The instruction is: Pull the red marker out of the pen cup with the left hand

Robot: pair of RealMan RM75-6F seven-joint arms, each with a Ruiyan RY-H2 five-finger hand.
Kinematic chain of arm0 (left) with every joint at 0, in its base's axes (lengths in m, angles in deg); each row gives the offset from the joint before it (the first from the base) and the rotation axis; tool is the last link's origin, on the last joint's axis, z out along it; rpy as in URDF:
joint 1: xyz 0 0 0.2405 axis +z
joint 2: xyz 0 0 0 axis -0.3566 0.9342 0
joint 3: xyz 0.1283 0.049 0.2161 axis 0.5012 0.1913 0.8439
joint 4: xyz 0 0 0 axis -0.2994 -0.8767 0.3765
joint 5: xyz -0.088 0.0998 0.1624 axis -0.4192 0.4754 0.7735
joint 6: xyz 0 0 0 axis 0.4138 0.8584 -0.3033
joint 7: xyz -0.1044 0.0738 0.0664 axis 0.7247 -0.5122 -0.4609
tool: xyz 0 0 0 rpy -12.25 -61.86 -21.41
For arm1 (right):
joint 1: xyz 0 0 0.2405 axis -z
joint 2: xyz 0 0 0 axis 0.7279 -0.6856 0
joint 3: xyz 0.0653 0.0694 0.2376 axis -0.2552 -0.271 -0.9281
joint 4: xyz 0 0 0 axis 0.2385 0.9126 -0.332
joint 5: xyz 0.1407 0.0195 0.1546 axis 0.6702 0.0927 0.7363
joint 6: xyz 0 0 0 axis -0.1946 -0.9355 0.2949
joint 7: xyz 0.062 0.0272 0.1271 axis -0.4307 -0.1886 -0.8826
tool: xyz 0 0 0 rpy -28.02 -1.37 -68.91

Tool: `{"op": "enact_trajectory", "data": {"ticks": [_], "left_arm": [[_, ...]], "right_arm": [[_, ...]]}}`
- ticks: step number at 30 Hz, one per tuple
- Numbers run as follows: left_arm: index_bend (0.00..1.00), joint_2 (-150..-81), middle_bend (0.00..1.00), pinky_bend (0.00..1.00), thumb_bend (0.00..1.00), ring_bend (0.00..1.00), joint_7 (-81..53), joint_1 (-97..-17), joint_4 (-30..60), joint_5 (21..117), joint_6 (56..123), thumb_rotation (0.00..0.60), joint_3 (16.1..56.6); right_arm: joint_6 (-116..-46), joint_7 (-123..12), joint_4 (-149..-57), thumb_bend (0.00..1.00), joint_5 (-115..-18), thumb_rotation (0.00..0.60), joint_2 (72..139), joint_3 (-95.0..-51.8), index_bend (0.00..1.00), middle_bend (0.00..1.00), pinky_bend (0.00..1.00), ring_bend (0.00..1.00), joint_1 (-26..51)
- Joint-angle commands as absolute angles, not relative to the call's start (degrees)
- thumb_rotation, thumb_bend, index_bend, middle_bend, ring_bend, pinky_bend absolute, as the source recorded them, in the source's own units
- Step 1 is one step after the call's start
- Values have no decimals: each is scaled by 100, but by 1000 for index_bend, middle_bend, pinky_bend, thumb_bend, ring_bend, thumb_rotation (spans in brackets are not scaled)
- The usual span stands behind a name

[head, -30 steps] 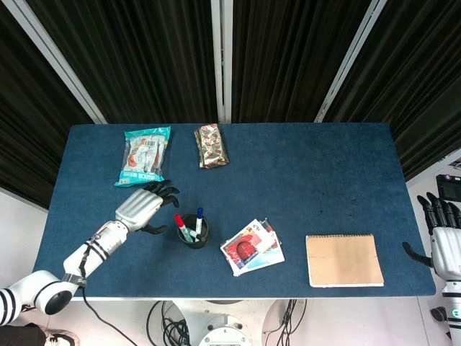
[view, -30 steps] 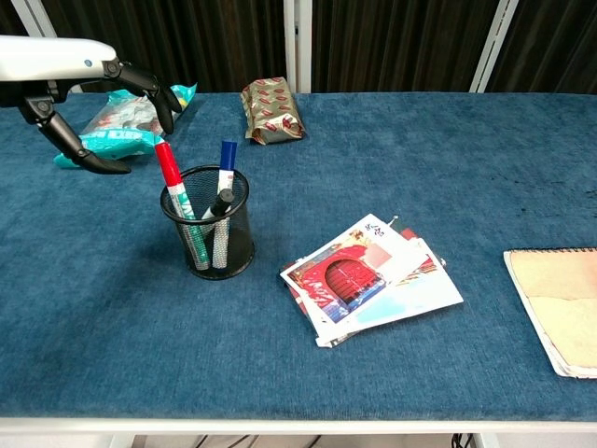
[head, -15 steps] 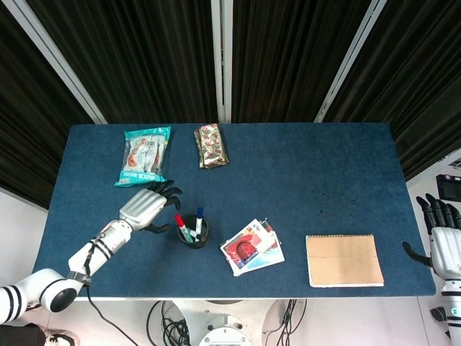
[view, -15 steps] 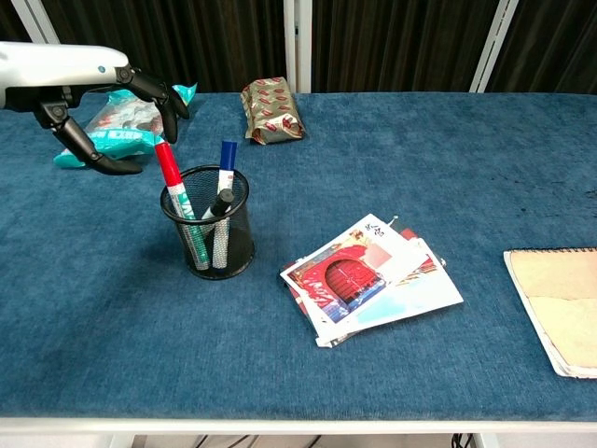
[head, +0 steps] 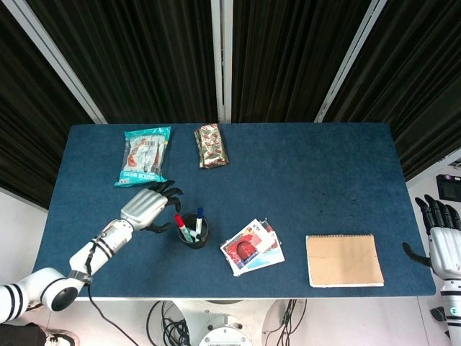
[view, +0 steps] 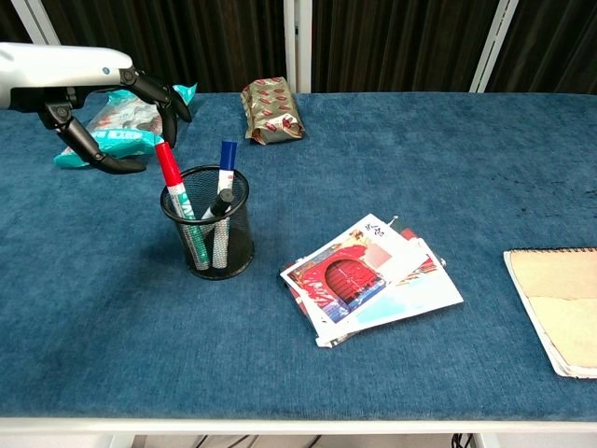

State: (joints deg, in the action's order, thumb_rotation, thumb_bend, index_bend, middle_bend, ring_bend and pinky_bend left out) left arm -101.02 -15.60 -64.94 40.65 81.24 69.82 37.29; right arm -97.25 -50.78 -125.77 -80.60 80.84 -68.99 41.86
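Observation:
A black mesh pen cup [view: 211,228] [head: 194,231] stands on the blue table, left of centre. A red-capped marker [view: 170,165] [head: 179,222] leans out of it to the left, beside a blue-capped one [view: 227,156] and a black one. My left hand [view: 89,89] [head: 149,206] hovers just left of the red cap, fingers spread and curved, holding nothing. Its fingertips are close to the cap but apart from it. My right hand [head: 443,234] hangs off the table's right edge, fingers straight and apart, empty.
A teal snack bag [head: 145,154] and a patterned packet [head: 211,145] lie at the back left. A stack of cards [view: 367,278] lies right of the cup. A brown notebook [head: 343,259] sits at the front right.
My left hand has edged right, closer to the red marker's cap. The cup, the markers and the right hand have not moved.

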Motion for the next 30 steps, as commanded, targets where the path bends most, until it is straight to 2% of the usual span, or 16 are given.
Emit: {"op": "enact_trajectory", "data": {"ticks": [1,30], "left_arm": [[421,-10103,163,116,311,0,-1565,-6509,4071,8128,6980,600,3738],[472,-10157,172,117,343,0,-1523,-6674,4075,8021,6916,600,3791]], "right_arm": [[-9704,-5055,-12577,195,-8037,600,8088,-6901,0,0,0,0,4177],[-9581,-5063,-12562,199,-7919,600,8077,-6896,0,0,0,0,4146]]}}
